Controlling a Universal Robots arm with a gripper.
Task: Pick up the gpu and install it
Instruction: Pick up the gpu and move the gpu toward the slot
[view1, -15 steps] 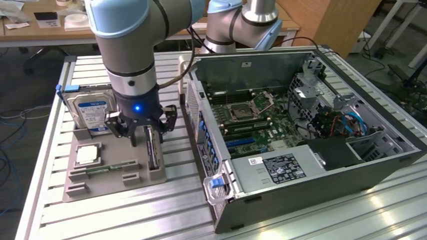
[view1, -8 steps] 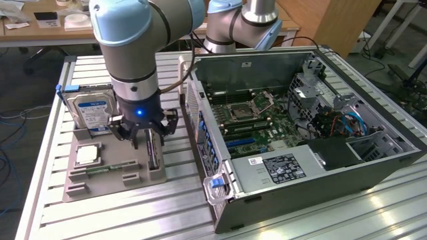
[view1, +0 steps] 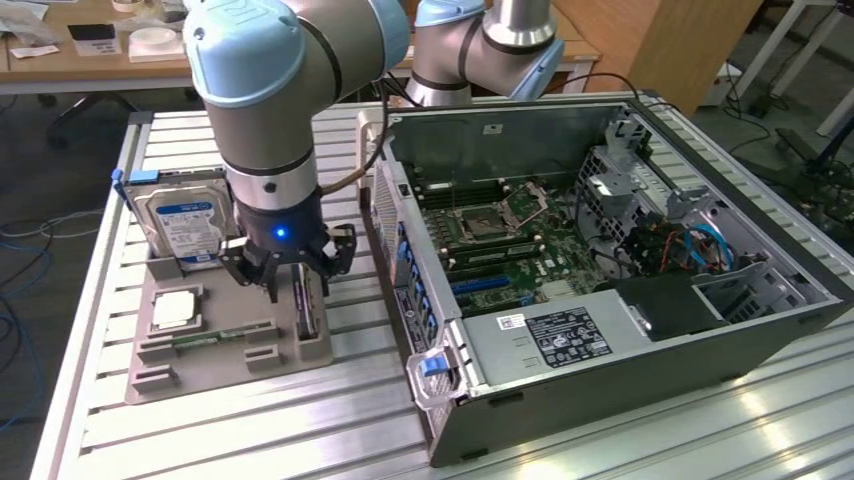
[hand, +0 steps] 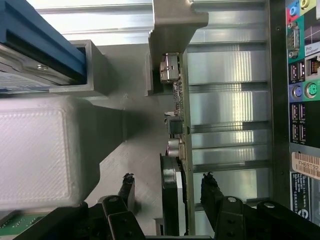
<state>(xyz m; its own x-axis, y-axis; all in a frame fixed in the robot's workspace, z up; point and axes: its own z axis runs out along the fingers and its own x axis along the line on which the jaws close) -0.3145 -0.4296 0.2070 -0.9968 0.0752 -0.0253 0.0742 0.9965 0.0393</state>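
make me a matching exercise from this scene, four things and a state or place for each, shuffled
1 gpu
2 hard drive
3 computer case
4 gripper

a side open, motherboard showing
b open, a finger each side of the gpu
c on edge in the grey holder
d upright, blue-white label

Pairs: 1-c, 2-d, 3-a, 4-b

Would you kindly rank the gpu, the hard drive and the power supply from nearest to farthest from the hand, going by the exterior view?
1. gpu: on edge in the tray, right under the hand.
2. hard drive: upright on the tray, toward the exterior view's left.
3. power supply: inside the open case, toward the exterior view's right.
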